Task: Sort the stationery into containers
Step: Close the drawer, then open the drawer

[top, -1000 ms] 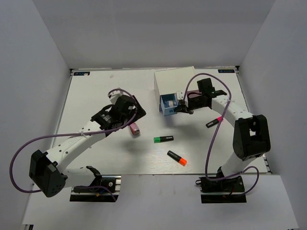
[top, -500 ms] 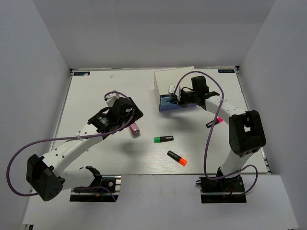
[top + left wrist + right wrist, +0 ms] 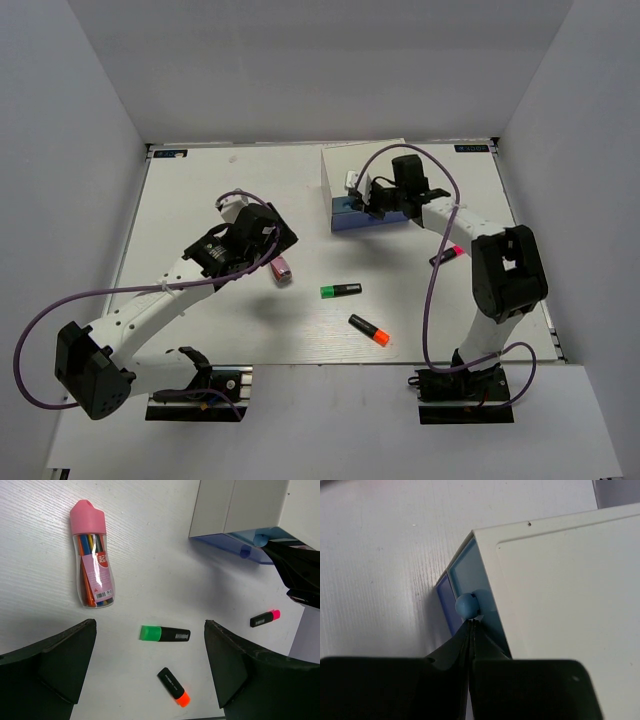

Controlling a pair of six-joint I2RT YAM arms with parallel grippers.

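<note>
I judge drawer-closing is in hand: right fingers (image 3: 454,652), pressed together, touch the knob (image 3: 466,605) of the light-blue drawer (image 3: 470,575). Next, my spread left fingers (image 3: 60,655) must straddle the green-capped highlighter (image 3: 165,633).

Highlighters (image 3: 340,291), pink case (image 3: 281,268) flat near drawer box (image 3: 340,162).

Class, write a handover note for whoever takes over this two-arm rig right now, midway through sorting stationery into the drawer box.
Left gripper open, empty, near the pink-capped clear pen tube.
Right gripper shut, tips against the light-blue knob on the white drawer box.
The green-capped highlighter, orange-capped highlighter and pink-capped highlighter, all black-bodied, lie loose on the white table.
Done: unclear, drawer contents hidden.
Left: store the tube and three highlighters.
</note>
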